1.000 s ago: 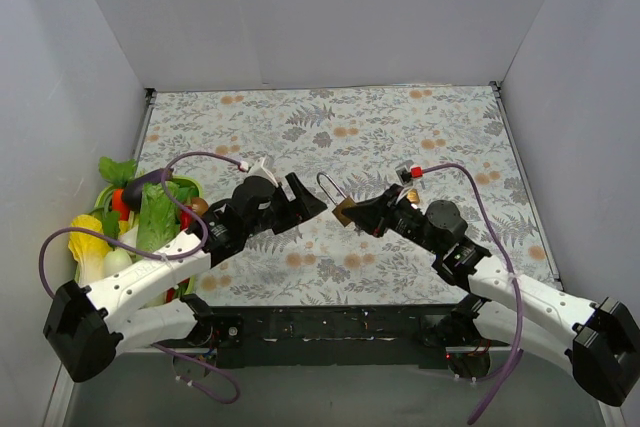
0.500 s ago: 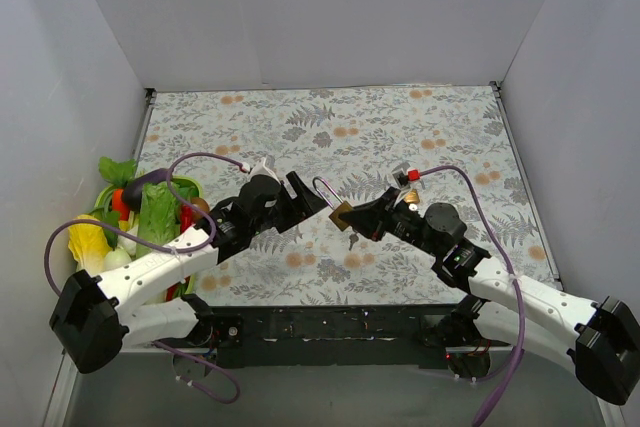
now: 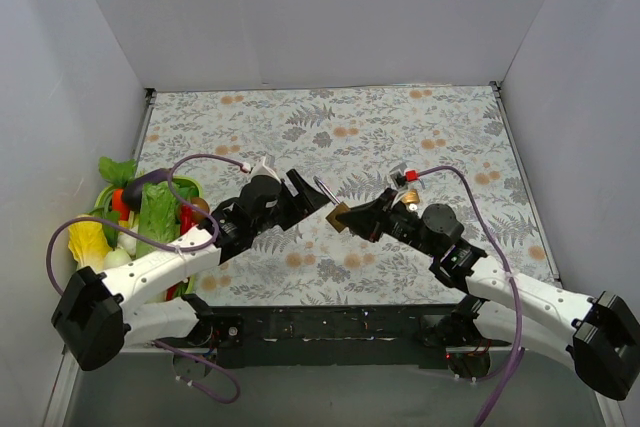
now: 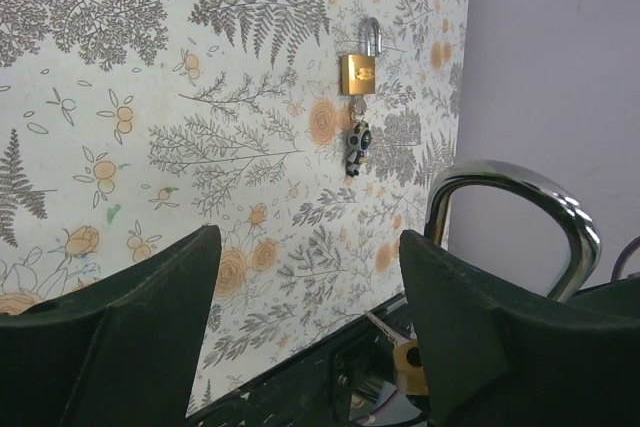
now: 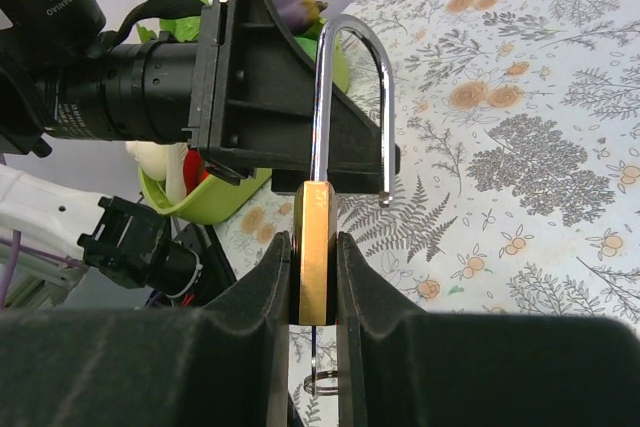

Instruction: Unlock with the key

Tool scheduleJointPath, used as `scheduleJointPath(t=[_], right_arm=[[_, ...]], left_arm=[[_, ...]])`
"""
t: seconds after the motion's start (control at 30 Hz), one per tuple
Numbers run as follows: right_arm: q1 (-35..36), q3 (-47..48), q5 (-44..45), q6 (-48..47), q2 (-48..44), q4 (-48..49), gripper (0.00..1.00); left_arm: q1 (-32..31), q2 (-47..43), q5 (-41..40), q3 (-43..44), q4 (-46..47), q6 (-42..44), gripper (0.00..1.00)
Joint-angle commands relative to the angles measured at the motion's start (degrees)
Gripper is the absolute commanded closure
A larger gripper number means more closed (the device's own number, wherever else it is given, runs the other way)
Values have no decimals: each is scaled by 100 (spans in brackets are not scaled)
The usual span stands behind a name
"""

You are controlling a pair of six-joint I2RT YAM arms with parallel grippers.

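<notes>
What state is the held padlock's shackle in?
Open: the shackle's one leg ends free above the padlock body clamped in the right end effector.

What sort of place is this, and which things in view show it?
Probably a robot test booth: plain grey walls box in a floral-covered table, a left arm and right arm are bolted at its near edge, and a bin of vegetables sits left.

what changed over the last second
The left gripper edged toward the shackle, jaws open; the right gripper carried the padlock slightly left to meet it. Nothing grabbed or released: the right stays shut on the padlock, vegetables untouched.
</notes>
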Motion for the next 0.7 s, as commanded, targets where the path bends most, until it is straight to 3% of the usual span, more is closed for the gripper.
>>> scheduleJointPath(t=[0.0,0.13,0.4,0.5,0.67], right_arm=[[114,-18,-17,230,35,1034,99],[149,-124,36,353,79,1122,99],[158,-396,176,643,79,1333,99],[158,-405,272,634,-9,1254,99],[158,-370,448,450,-211,948,99]], left_arm=[[12,79,-118,-96,493,-79,30],[12,44,-127,-166,983,-44,29],[12,-483,66,-1114,2295,-61,27],[12,-668,-4,-1195,2121,-61,27],[12,-905,-214,-1019,1031,-52,27]])
